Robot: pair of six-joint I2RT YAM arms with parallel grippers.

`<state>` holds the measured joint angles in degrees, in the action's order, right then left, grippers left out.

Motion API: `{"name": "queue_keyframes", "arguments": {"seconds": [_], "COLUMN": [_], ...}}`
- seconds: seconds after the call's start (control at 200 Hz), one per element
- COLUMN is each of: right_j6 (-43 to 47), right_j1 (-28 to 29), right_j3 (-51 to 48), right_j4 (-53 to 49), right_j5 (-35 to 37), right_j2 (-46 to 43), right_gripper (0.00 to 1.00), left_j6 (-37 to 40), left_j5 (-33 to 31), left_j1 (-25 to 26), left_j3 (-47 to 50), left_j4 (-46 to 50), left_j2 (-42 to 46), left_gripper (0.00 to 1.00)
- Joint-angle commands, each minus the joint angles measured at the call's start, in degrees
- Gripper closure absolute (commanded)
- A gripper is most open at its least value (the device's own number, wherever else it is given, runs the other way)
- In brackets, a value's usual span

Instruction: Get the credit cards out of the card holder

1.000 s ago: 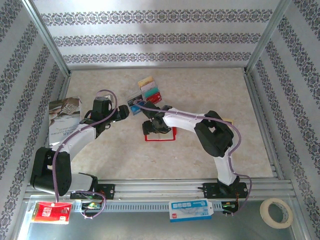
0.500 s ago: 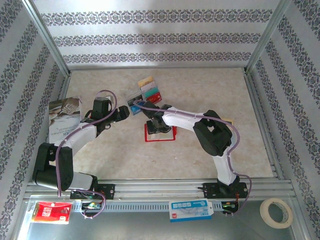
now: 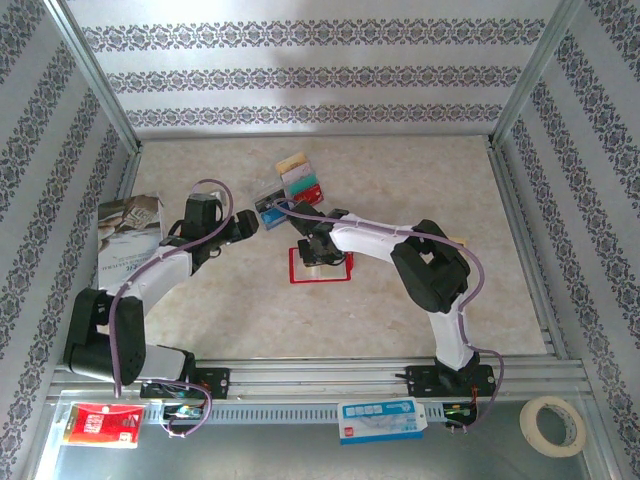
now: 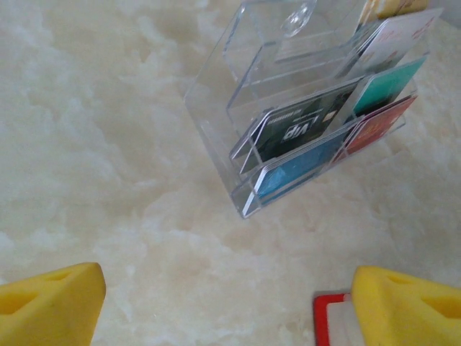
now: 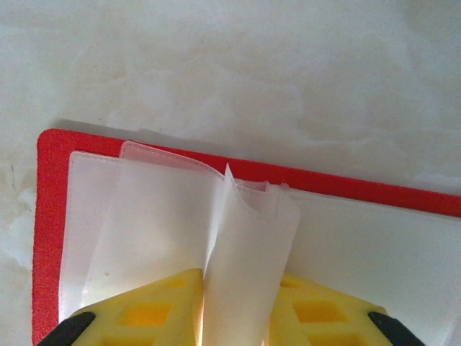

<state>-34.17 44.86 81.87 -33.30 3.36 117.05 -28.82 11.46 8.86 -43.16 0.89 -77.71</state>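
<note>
Several credit cards (image 3: 300, 182) stand in a rack just beyond the card holder (image 3: 340, 270) in the top view, where they already stood earlier, so they do not show that any were removed from the holder. The holder lies spread open on the marbled table (image 3: 420, 180), with the right gripper (image 3: 316, 250) upon it and the left gripper (image 3: 248, 224) off its far left corner. Left wrist view: yellow foam fingers (image 4: 50, 303) stand wide apart and empty, and beyond the holder's red corner a clear rigid tiered rack (image 4: 288, 65) carries glossy dark, blue, teal and red cards. Right wrist view: the fingers are pinched on a limp translucent pocket leaf (image 5: 245, 252) rising from the grainy red cover (image 5: 50, 216); the visible pockets look empty, though leaves hidden beneath may yet hold one.
</note>
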Motion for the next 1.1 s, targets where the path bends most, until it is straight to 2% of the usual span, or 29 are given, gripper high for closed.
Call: {"name": "queue_keyframes", "arguments": {"seconds": [0.0, 0.06, 0.22, 0.435, 0.615, 0.819, 0.874, 0.964, 1.094], "right_j6": [0.49, 0.5, 0.6, 9.42, 17.38, 20.18, 19.9, 22.87, 26.57], "right_j1": [-0.1, -0.27, -1.26, -6.63, -11.55, -19.65, -21.95, -25.8, -31.32], "right_j3": [-1.09, -1.43, -4.37, -9.18, -18.18, -32.11, -36.15, -45.39, -53.35], "right_j4": [2.42, 3.86, 8.26, 10.73, 17.21, 26.21, 29.26, 40.08, 49.37], "right_j5": [-1.34, -1.09, 2.88, 14.55, 26.04, 31.68, 31.83, 30.3, 24.85], "right_j2": [-3.39, -6.24, -16.07, -30.26, -40.52, -50.43, -52.74, -55.88, -56.2], "right_gripper": [0.7, 0.63, 0.35, 0.02, 0.02, 0.02, 0.02, 0.02, 0.02], "left_j6": [0.64, 0.95, 2.86, 8.28, 11.37, 14.75, 15.17, 16.46, 22.45], "left_j5": [-2.87, -4.44, -10.63, -18.55, -27.04, -32.88, -34.5, -36.65, -32.94], "left_j1": [-0.94, -1.12, -1.57, -2.13, -2.86, -2.94, -2.91, -2.94, -3.01], "left_j3": [-2.37, -2.75, -2.59, -0.6, 3.13, 13.01, 16.59, 21.29, 26.64], "left_j4": [0.07, 0.29, 0.42, -1.65, -5.88, -16.01, -20.13, -26.69, -38.89], "left_j2": [3.94, 5.46, 10.25, 16.04, 18.88, 22.11, 22.48, 21.51, 15.88], "left_gripper": [0.11, 0.11, 0.09, 0.0, 0.0, 0.0, 0.0, 0.0, 0.0]}}
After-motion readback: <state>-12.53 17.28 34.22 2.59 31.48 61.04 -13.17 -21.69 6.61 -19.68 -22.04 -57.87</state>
